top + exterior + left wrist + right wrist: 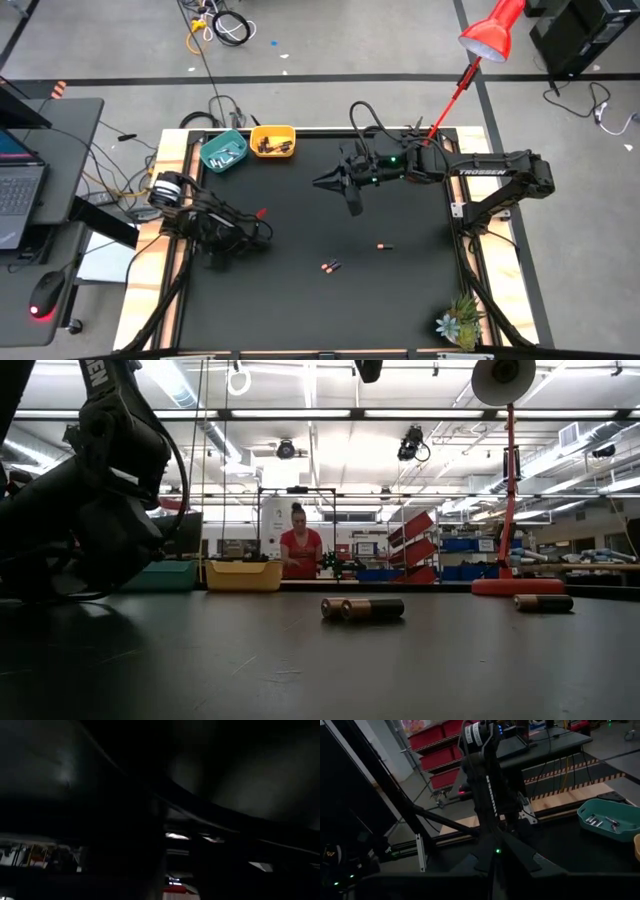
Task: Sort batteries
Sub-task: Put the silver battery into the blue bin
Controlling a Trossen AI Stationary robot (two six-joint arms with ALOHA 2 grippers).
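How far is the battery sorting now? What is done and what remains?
Mostly done: silver batteries lie in the teal bowl and dark ones in the yellow bowl. Nothing visibly in hand: the right claw hovers mid-table and the left arm rests folded. Left: three batteries, a pair and a single.

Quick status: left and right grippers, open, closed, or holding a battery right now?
Left gripper: cannot tell; parked low at the table's left side.
Right gripper: open, empty, raised over the table's middle, away from the batteries.
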